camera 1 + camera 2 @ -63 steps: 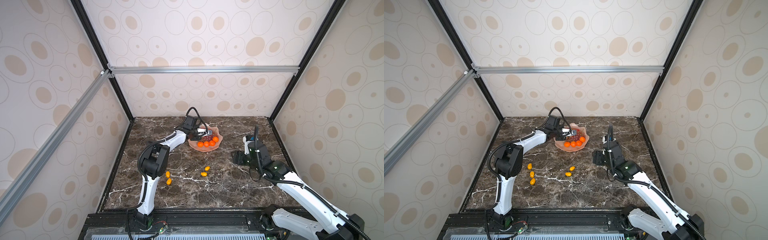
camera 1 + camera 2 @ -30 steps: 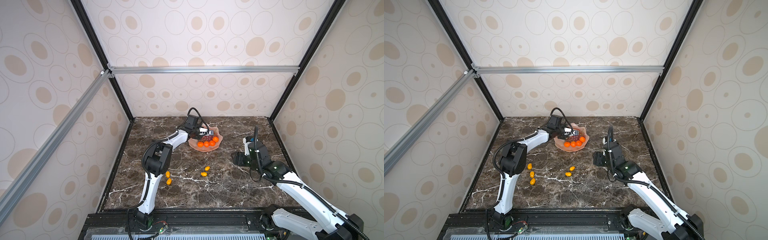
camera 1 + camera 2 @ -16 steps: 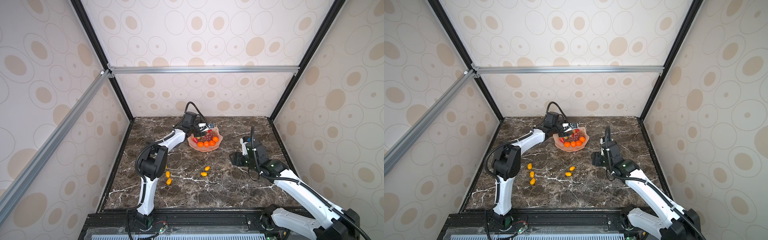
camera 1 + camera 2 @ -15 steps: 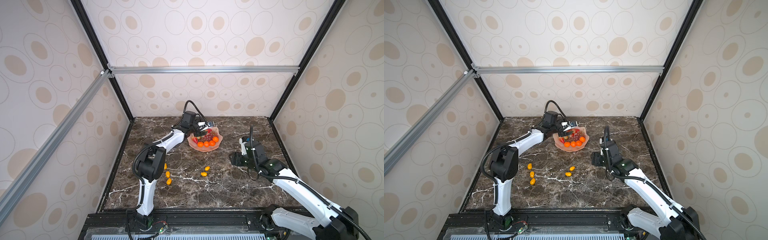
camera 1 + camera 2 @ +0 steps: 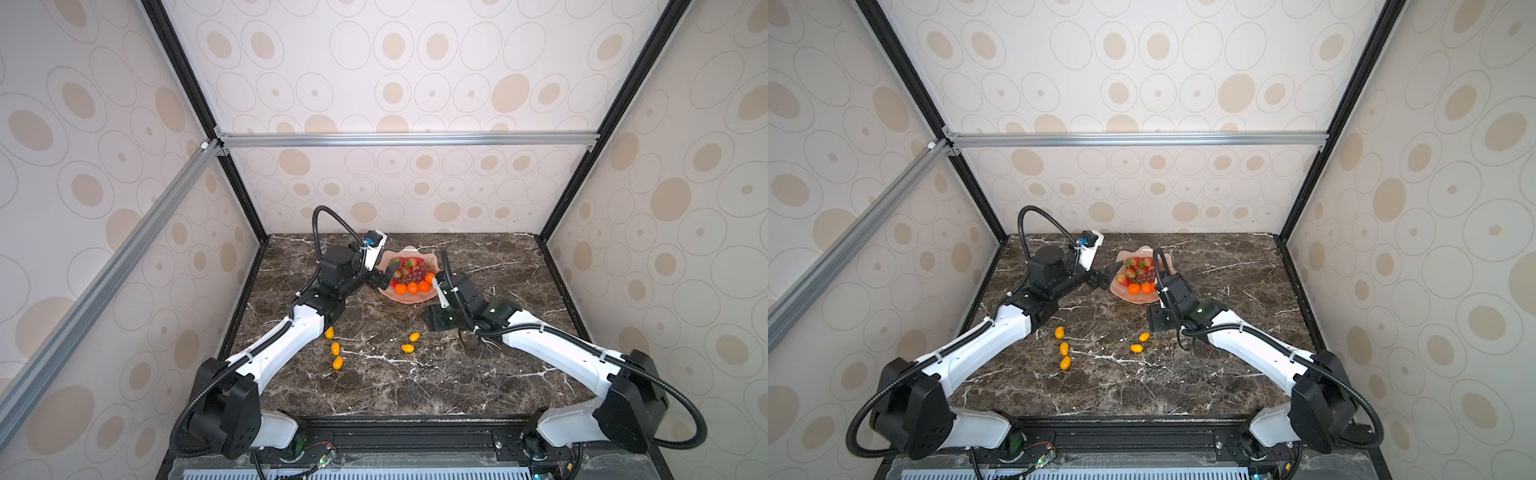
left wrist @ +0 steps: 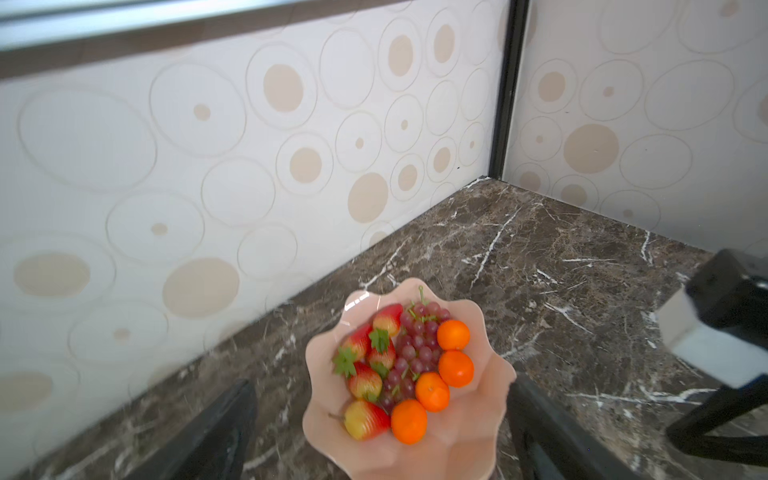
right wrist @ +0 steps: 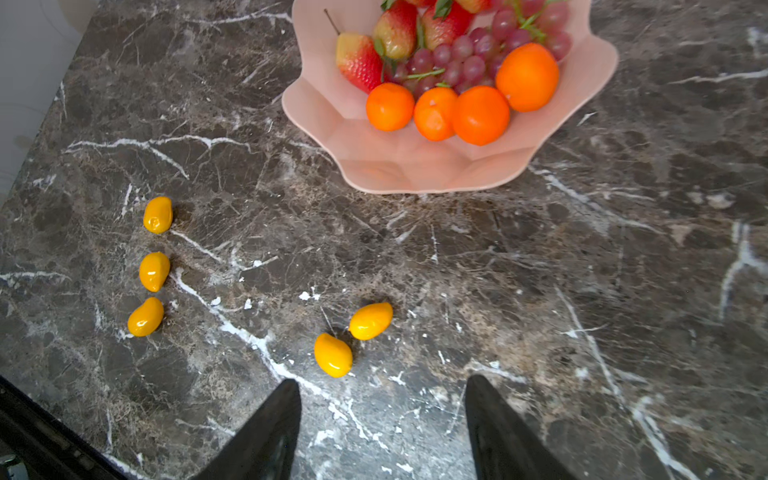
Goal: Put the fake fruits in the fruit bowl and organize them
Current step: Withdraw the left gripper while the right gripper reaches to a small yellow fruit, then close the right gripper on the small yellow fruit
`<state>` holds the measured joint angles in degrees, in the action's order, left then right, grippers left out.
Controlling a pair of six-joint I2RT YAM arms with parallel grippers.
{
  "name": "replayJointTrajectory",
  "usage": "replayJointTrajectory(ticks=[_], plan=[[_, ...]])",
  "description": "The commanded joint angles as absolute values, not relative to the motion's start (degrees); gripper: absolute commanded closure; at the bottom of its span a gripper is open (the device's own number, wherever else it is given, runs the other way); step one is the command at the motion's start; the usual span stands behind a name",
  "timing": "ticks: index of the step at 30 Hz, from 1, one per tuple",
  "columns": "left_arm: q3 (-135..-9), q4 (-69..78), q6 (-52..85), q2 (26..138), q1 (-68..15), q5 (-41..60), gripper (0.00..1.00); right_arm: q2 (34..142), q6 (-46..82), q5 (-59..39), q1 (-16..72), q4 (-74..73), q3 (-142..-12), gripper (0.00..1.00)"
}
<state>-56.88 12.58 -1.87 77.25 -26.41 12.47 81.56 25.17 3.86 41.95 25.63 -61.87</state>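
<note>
The pale pink fruit bowl (image 5: 409, 297) (image 5: 1133, 300) (image 6: 457, 436) (image 7: 415, 166) holds strawberries (image 6: 368, 419), a dark red grape bunch (image 6: 415, 345) and several tangerines (image 7: 480, 114). My left gripper (image 5: 384, 277) (image 5: 1106, 276) (image 6: 382, 384) hovers at the bowl's left rim, open and empty, its jaws spread wide. Small oval yellow-orange fruits lie on the table: three in a column (image 5: 335, 348) (image 7: 153, 270) and two in the middle (image 5: 407, 348) (image 7: 332, 355). My right gripper (image 5: 436, 322) (image 7: 382, 384) is open and empty, just right of the middle pair.
The dark marble table (image 5: 374, 386) is enclosed by patterned walls, with black frame posts (image 5: 245, 199) at the back corners. The bowl stands near the back wall. Both arms reach in from the front edge.
My left gripper has opened and drawn back from inside the bowl to its left rim. My right gripper has moved left toward the two middle oval fruits.
</note>
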Motion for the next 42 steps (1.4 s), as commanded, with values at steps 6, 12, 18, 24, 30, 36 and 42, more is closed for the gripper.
replayJointTrajectory(ticks=[6, 12, 18, 24, 30, 36, 42], plan=[[-49.29, -5.19, 20.29, 62.83, -26.54, 1.03, 0.02, 92.49, 36.16, 7.99, 45.30, 34.73, -69.85, 0.36], [-43.72, -7.92, 25.05, 56.82, -26.37, 5.88, 0.02, 99.89, 44.53, 8.74, 46.54, 37.60, -73.71, 0.36], [-34.47, 1.92, 31.38, 54.86, -26.37, 16.73, 0.02, 105.36, 47.95, 8.24, 47.02, 39.07, -76.92, 0.38], [-30.72, 7.01, 33.28, 56.75, -26.30, 19.57, 0.02, 109.75, 48.07, 8.78, 47.03, 40.80, -80.13, 0.43], [-31.59, 6.05, 32.18, 58.04, -26.37, 18.81, 0.02, 112.96, 47.99, 9.36, 47.03, 42.35, -82.60, 0.48], [-31.48, 7.04, 32.51, 59.36, -26.34, 18.86, 0.02, 115.41, 47.37, 9.32, 47.03, 43.50, -83.97, 0.51], [-31.66, 7.74, 32.79, 60.29, -26.32, 19.02, 0.02, 116.62, 47.13, 9.75, 47.01, 43.42, -83.76, 0.51]])
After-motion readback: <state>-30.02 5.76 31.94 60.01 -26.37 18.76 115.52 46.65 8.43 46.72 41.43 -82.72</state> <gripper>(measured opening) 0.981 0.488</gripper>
